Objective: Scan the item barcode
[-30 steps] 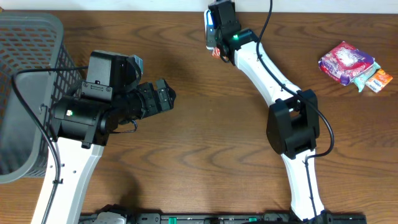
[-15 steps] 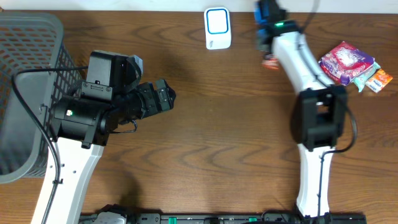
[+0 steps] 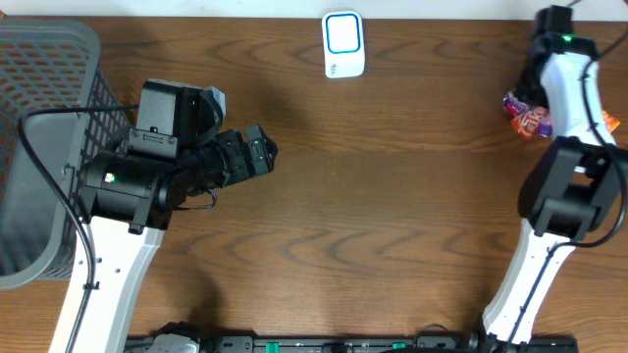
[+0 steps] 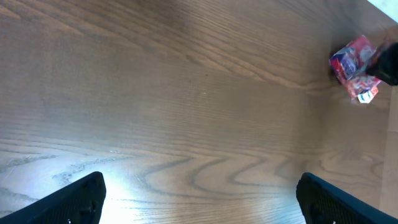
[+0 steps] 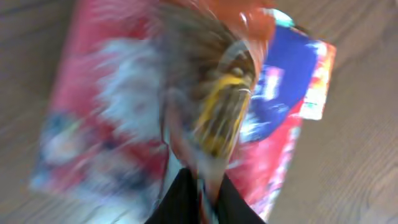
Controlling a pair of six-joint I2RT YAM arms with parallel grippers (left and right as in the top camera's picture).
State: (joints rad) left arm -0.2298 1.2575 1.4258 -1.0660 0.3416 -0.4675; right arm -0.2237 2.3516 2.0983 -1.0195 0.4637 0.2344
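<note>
Wooden table (image 3: 392, 196): one scanner (image 3: 343, 44), one basket (image 3: 39, 147)

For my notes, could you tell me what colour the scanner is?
The scanner is white with a blue-framed face; overhead view.

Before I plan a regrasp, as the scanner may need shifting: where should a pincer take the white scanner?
Probably across its two long sides, coming straight down from above. The white scanner lies flat on the table, is narrower across than along, and has nothing close beside either long side.
</note>
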